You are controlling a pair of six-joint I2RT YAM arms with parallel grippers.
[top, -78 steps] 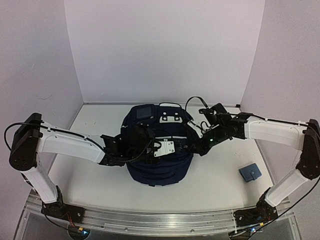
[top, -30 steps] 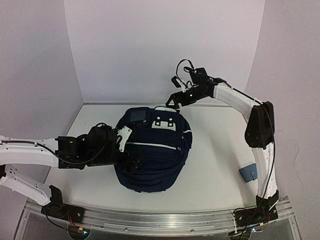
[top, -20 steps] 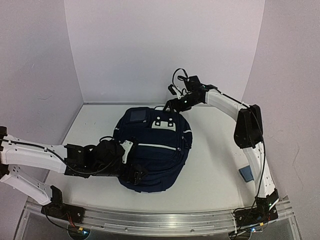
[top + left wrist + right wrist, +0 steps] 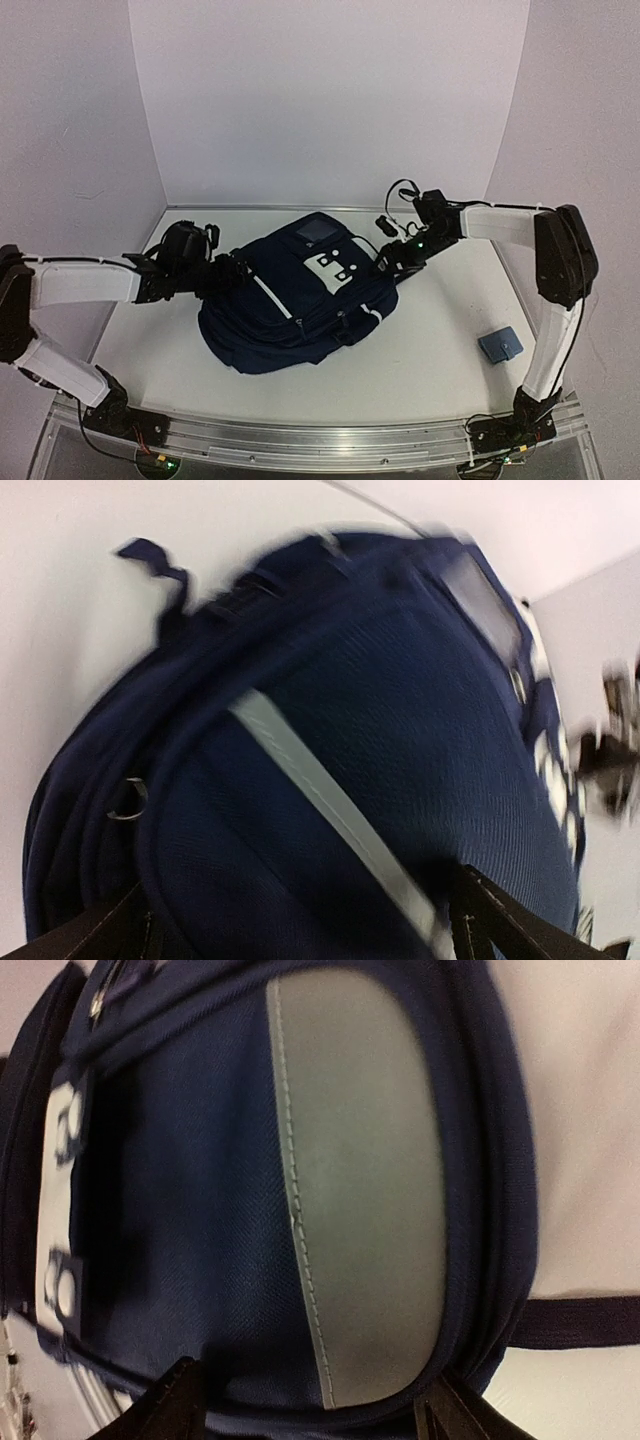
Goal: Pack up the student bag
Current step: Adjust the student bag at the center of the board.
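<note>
Fabric of the student bag (image 4: 300, 305) filled both wrist views. The bag lay front face up in the middle of the counter (image 4: 440, 340), a little toward the left edge and turned askew. Its white patch (image 4: 335, 265) with dark dots faced upward.

The left pincer (image 4: 228, 272) extended in from the left edge and stood at the bag's left flank. Its left fingers (image 4: 95, 942) were spread wide, released and holding nothing. Between and ahead of them lay the bag's front panel, with 1 white stripe (image 4: 330, 810) running across it. That view was blurred, so whether the tips touched the cloth could not be told.

The right pincer (image 4: 385, 262) extended from the right edge and sat against the bag's far right shoulder, just beside the white patch. Its right fingers (image 4: 180, 1405) stood partly apart, astride the bag's rounded edge, with a grey panel (image 4: 360, 1190) just beyond them. Navy cloth ran between the 2 tips, but whether they pinched it or merely flanked it could not be told. A dark strap (image 4: 580, 1322) lay flat on the counter beside that edge.

A small blue pouch (image 4: 500, 345) lay well apart from the bag, close to the right edge and toward the near right corner.
</note>
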